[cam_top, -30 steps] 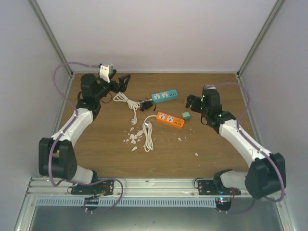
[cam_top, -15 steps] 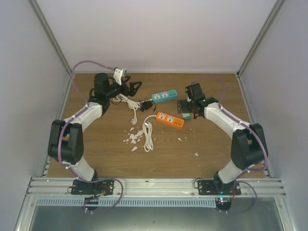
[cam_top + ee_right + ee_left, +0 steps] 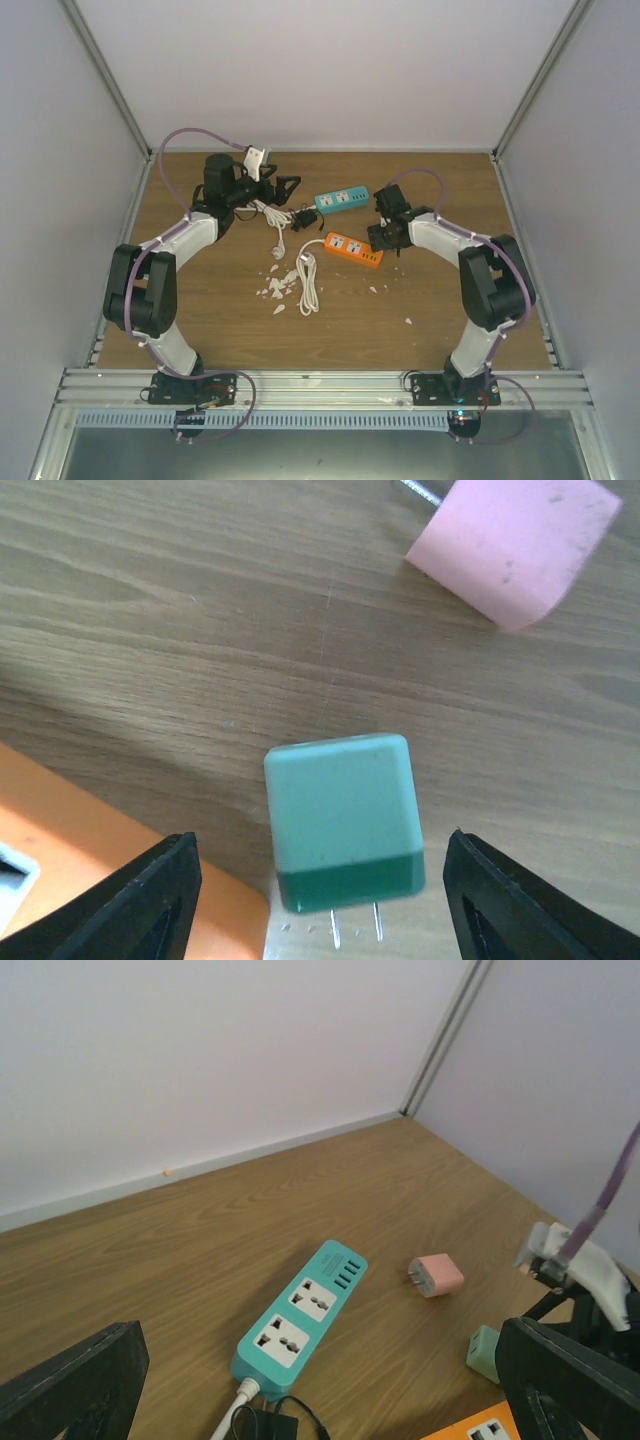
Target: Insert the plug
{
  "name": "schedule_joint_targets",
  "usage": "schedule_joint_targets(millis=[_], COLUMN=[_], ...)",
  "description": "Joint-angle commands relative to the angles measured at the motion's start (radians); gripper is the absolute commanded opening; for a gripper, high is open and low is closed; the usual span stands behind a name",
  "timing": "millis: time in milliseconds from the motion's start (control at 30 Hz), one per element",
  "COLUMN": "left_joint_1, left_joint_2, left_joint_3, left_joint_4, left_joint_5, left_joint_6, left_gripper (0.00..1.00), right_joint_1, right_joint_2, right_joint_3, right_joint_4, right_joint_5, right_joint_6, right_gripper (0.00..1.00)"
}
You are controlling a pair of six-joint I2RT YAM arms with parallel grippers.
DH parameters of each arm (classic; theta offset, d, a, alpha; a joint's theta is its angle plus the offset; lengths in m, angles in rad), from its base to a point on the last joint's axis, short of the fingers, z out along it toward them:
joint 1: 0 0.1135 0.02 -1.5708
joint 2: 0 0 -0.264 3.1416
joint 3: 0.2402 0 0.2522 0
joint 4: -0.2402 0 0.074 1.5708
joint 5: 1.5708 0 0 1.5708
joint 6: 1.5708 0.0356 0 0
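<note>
- Right gripper hangs straight over the green plug, and this is the arm on the job.
- The plug lies on the table just beside the right end of the orange power strip, right under the wrist.
- The key relation: the plug sits squarely between the 2 fingers, with bare wood showing on either side.
- The jaws are spread and touch nothing, so there is no grip yet.
- The plug's long axis runs from its pale cap to the dark band and the 2 prongs, which point toward the bottom of the wrist view.
- That axis lies across the line on which the fingers shut, so I judge a squeeze would land on the 2 long flanks.
- A pink plug lies near, beyond the cap end and off to one side, apart from the green one.
- Right arm pose: the elbow is raised on the right and the forearm reaches left toward mid-table, wrist tipped down.
- Left gripper is spread wide and carries nothing, out at the far left near the teal power strip, well apart from the plug.
- The right arm is clearly the nearer one.
</note>
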Motion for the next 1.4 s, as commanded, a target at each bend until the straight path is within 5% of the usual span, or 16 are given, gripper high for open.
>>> schedule_joint_targets(millis=[0,433,567,667,1167,1367], left_joint_1=[-0.001,-0.083,-0.114,-0.121,-0.184,-0.240], left_joint_2=[-0.007,0.022,0.072,0.109,0.256,0.309], left_joint_3=[-0.005,0.007,0.018,0.005,-0.049,-0.007], left_joint_4=[0.044,-0.003,-0.016,-0.004,0.132,0.069], left_joint_5=[-0.003,0.017,0.014,0.053,0.220,0.183], left_joint_6=[0.019,0.113,0.096,0.064,-0.147,-0.168], left_gripper=[0.99,0.95,0.94,0.94,0.90,0.90], right_joint_1=[-0.020,-0.073,-0.075,-0.075,-0.029,0.010], right_joint_2=[0.076,0.157,0.158,0.139,-0.407,-0.483], right_joint_3=[0.029,0.040,0.027,0.006,-0.307,-0.393], right_joint_4=[0.037,0.089,0.103,0.121,0.356,0.388], right_joint_5=[0.018,-0.039,-0.046,-0.063,-0.066,-0.158], right_joint_6=[-0.025,-0.030,-0.023,-0.011,0.083,0.080], right_gripper=[0.67,0.49,0.26,0.23,0.13,0.13])
